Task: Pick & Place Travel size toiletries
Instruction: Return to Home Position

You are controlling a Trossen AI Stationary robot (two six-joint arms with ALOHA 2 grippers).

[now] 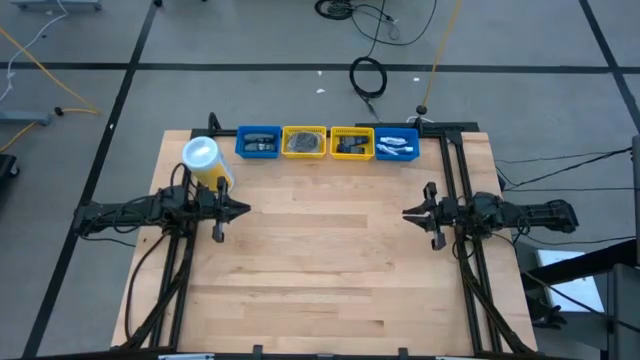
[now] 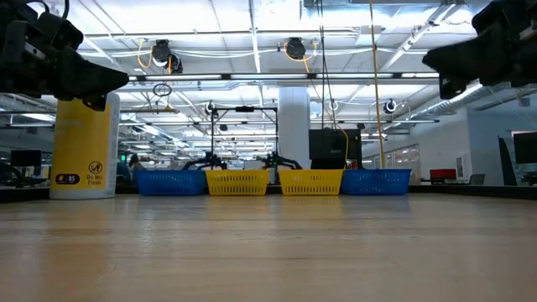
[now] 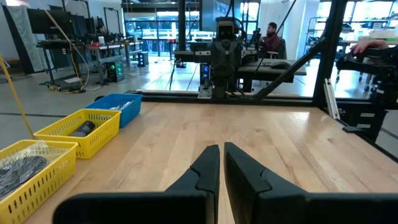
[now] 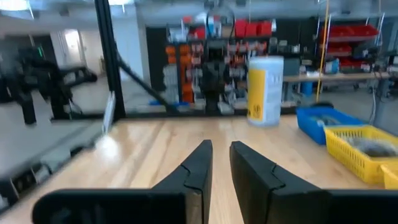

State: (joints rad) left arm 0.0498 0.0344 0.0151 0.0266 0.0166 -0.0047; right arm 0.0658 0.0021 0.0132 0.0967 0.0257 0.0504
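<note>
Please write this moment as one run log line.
left gripper: shut, empty, above table | right gripper: slightly open, empty, above table | toiletries: in bins

Wooden table (image 1: 320,260): four bins (image 1: 327,142), yellow canister (image 1: 204,160)

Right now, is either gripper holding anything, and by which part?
Nothing held. The left gripper and right gripper are both nearly shut on air above the bare table.

The worktop (image 1: 330,250) is pale wood with visible plank lines. Four bins sit in a row: blue (image 1: 258,142), yellow (image 1: 304,142), yellow (image 1: 352,143), blue (image 1: 397,144). The canister (image 1: 207,163) is yellow with a white lid.
</note>
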